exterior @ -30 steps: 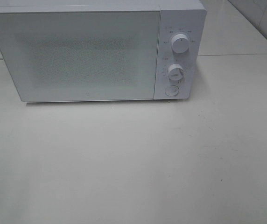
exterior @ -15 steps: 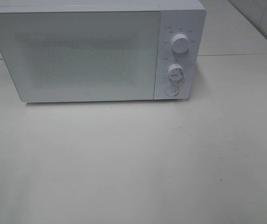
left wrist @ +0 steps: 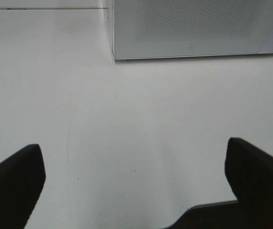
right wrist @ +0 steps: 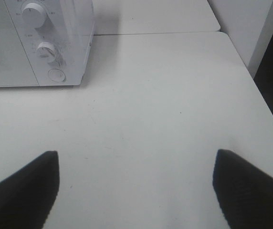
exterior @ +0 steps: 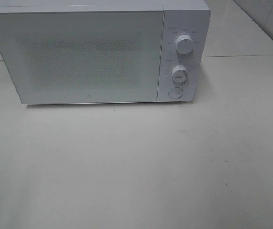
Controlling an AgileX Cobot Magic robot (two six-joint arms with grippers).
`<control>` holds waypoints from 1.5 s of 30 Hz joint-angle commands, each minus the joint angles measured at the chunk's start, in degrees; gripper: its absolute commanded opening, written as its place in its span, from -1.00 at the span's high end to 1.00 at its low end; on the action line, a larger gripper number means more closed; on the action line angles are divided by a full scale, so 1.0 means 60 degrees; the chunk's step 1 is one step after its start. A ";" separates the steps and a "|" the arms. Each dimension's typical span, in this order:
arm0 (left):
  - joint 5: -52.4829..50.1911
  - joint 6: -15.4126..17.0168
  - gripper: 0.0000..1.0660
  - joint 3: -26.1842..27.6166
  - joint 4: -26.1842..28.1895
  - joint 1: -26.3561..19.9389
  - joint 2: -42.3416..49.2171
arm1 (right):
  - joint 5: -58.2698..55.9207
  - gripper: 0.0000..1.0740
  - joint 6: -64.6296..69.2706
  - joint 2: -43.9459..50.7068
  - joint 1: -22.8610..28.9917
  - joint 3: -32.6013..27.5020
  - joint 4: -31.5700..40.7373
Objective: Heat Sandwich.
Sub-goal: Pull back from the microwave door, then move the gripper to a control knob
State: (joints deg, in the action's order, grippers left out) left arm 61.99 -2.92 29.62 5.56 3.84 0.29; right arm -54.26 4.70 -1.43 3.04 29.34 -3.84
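Observation:
A white microwave (exterior: 98, 52) stands at the back of the white table with its door (exterior: 79, 57) shut. Two round knobs (exterior: 184, 44) and a round button (exterior: 175, 92) sit on its right panel. The sandwich and its pink plate are out of view. Neither gripper shows in the exterior high view. My left gripper (left wrist: 134, 183) is open and empty, held over bare table in front of the microwave (left wrist: 194, 28). My right gripper (right wrist: 135, 188) is open and empty, over the table to the right front of the microwave (right wrist: 41, 43).
The white table (exterior: 136, 167) spreads in front of the microwave. A second table surface (exterior: 241, 33) lies behind it on the right. The table's right edge (right wrist: 265, 105) drops to a dark floor.

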 commanded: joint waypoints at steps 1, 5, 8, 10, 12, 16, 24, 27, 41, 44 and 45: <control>-0.0134 0.0048 -0.82 -0.0019 0.0095 -0.0048 0.0229 | 0.0936 -0.60 0.0048 -0.0592 -0.0048 0.0124 -0.0038; -0.0134 0.0048 -0.82 -0.0019 0.0095 -0.0048 0.0229 | 0.1709 -0.58 0.0048 -0.1327 -0.0048 0.0095 -0.0038; -0.0134 0.0048 -0.82 -0.0019 0.0095 -0.0048 0.0229 | 0.2215 -0.57 0.0048 -0.1891 -0.0048 -0.0019 -0.0038; -0.0134 0.0048 -0.82 -0.0019 0.0095 -0.0048 0.0229 | 0.2626 -0.56 0.0048 -0.2235 -0.0048 -0.0095 -0.0010; -0.0134 0.0048 -0.82 -0.0019 0.0095 -0.0048 0.0229 | 0.2941 -0.55 0.0048 -0.2578 -0.0048 -0.0124 0.0000; -0.0134 0.0048 -0.82 -0.0019 0.0095 -0.0048 0.0229 | 0.3600 -0.52 0.0010 -0.3199 -0.0048 -0.0124 0.0000; -0.0134 0.0048 -0.82 -0.0019 0.0095 -0.0048 0.0229 | 0.5032 -0.47 -0.0010 -0.4345 -0.0048 -0.0124 0.0000; -0.0134 0.0048 -0.82 -0.0019 0.0095 -0.0048 0.0229 | 0.5443 -0.46 -0.0010 -0.4832 -0.0048 -0.0124 0.0010; -0.0134 0.0048 -0.82 -0.0019 0.0095 -0.0048 0.0229 | 0.7639 -0.42 0.0172 -0.7191 -0.0048 -0.0124 0.0048; -0.0134 0.0048 -0.82 -0.0019 0.0095 -0.0048 0.0229 | 0.8041 -0.42 0.0172 -0.7487 -0.0048 -0.0124 0.0048; -0.0134 0.0048 -0.82 -0.0019 0.0095 -0.0048 0.0229 | 0.8451 -0.42 0.0172 -0.7783 -0.0048 -0.0124 0.0048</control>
State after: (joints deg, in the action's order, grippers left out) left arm 61.99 -2.92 29.62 5.56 3.84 0.29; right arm -6.53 5.33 -47.10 3.04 28.48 -3.67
